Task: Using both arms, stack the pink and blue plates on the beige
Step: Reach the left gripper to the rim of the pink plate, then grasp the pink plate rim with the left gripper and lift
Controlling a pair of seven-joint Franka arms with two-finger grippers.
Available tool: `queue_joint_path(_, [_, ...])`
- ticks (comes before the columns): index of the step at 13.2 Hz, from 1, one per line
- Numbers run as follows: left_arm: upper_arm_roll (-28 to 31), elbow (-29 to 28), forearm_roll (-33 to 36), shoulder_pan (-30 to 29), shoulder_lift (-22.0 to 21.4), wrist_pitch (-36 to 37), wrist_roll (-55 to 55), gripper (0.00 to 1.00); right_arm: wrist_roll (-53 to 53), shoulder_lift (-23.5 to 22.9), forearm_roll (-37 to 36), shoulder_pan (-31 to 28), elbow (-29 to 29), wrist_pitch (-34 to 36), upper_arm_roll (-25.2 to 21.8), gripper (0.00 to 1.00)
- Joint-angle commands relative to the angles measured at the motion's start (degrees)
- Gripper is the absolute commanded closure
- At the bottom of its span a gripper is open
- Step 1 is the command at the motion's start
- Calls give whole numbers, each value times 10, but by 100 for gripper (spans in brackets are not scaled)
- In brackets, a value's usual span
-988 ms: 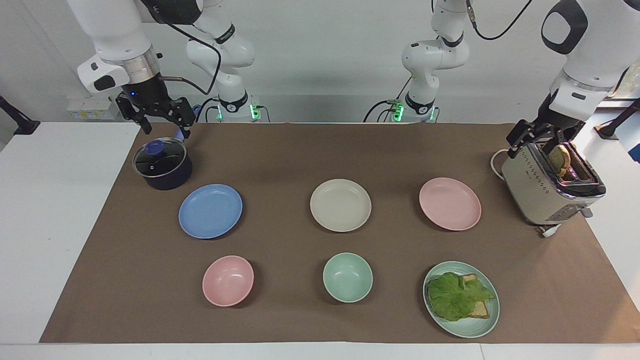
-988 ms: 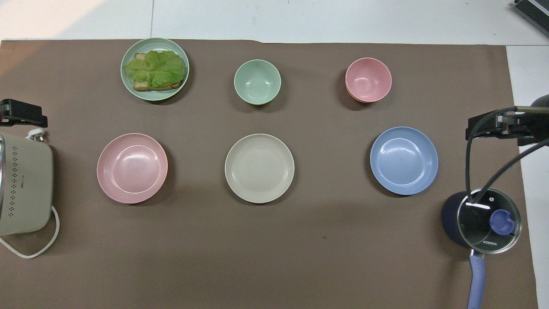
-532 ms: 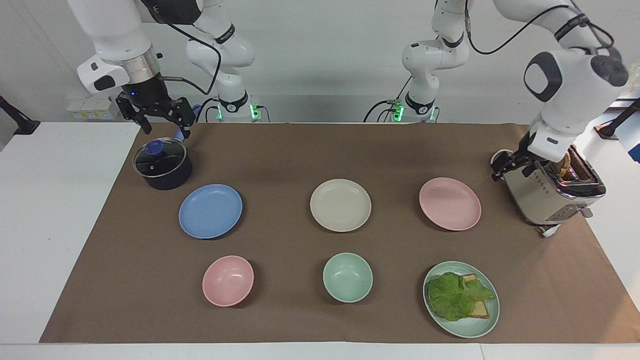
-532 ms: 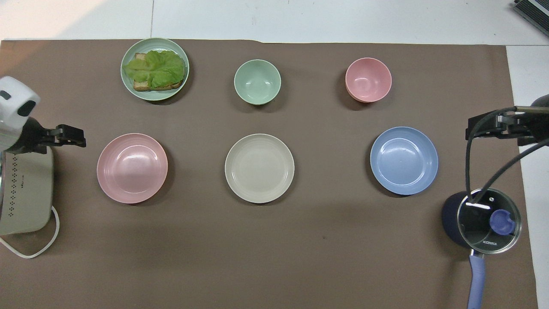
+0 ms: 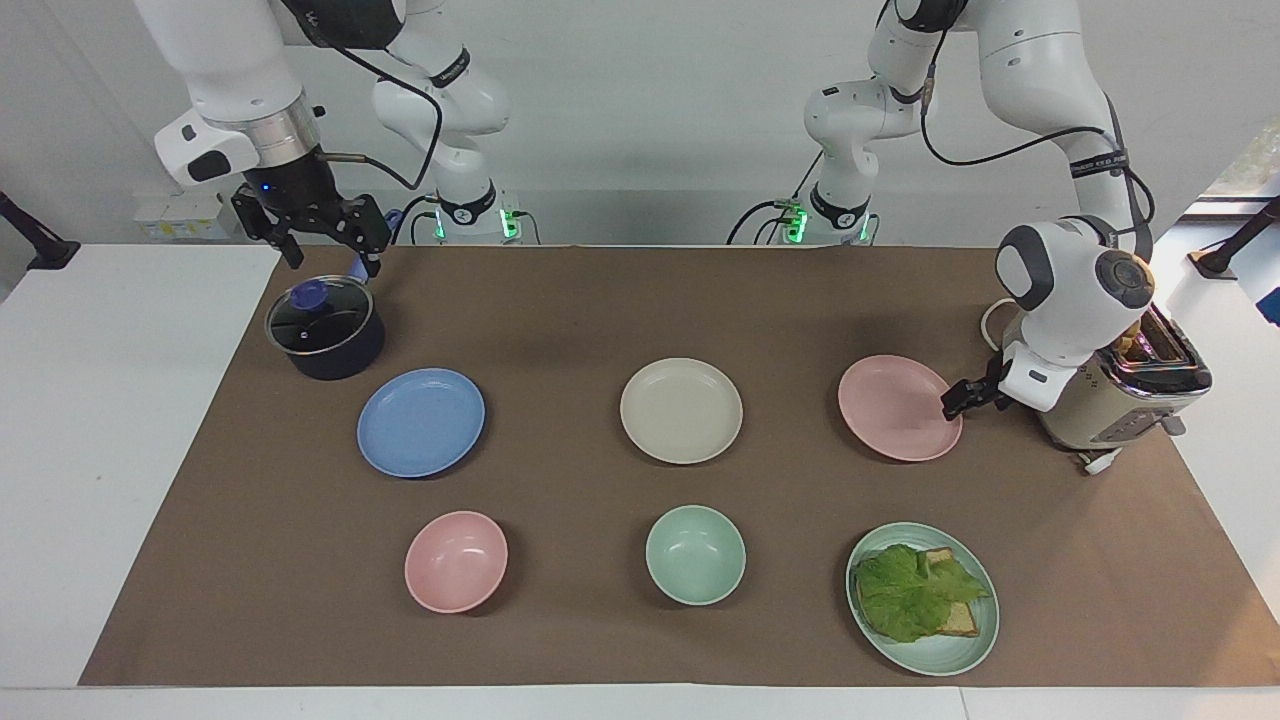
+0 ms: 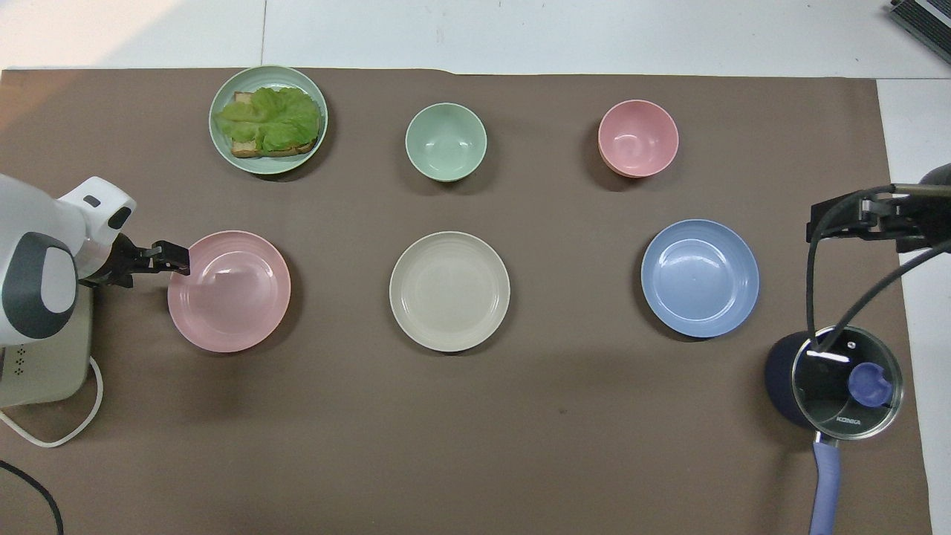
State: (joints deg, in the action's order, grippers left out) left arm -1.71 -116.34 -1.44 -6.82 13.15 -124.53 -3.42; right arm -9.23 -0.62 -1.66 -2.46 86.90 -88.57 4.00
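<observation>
Two white robot arms work a desk covered in brown paper, where the beige plate sits mid-desk between the blue plate, toward the right arm's end, and the pink plate, toward the left arm's end; all three lie flat, well apart, none stacked yet. The left gripper hangs low at the pink plate's rim on the side toward the toaster, its jaws spread wide and empty, and whether it touches the rim cannot be told. The right gripper waits in the air over the lidded saucepan, jaws wide, nothing in them. The plates look light, rigid and glossy, probably rather slippery, and they are shallow with low rims lying close to the paper, so the likely hold is a pinch across the rim edge, one finger under the lip and one inside; a thin edge grip could let a plate tilt or pivot once lifted. Farther from the robots stand a pink bowl, a green bowl and a green plate of toast and lettuce.
</observation>
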Motion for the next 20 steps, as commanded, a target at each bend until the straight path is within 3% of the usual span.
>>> queue_joint_path(1, [-4, -46, -7, -7, -23, -7, -23, 0, 19, 11, 6, -3, 14, -10, 0, 0])
queue_joint_path(3, [-3, -63, -7, -7, -34, 8, -25, 0, 18, 11, 6, -3, 15, -10, 0, 0])
queue_joint_path(4, [-3, -63, -7, -7, -35, 22, -24, 15, 18, 11, 6, -3, 14, -10, 0, 0])
queue_joint_path(5, [-3, -62, -7, -7, -36, 32, -22, 45, 18, 11, 6, -3, 14, -10, 0, 0])
queue_joint_path(6, [-3, -59, -7, -7, -36, 39, -22, 86, 19, 11, 6, -3, 14, -10, 0, 0])
queue_joint_path(7, [-3, -57, -7, -6, -35, 41, -22, 100, 19, 11, 6, -4, 15, -10, 0, 0])
queue_joint_path(13, [-4, -29, -7, -4, -35, 96, -20, 100, 22, 11, 14, -9, 15, -18, 0, 0])
queue_joint_path(16, [-7, 63, -11, 1, -38, 220, -26, 100, 36, 11, 14, -11, 18, -20, -2, 0])
queue_joint_path(18, [-13, 140, -50, 7, -37, 305, -65, 100, 47, 13, 14, -11, 25, -21, -6, 0])
queue_joint_path(20, [-36, 159, -74, 28, -43, 317, -141, 100, 51, 14, 14, -16, 28, -22, -6, 0])
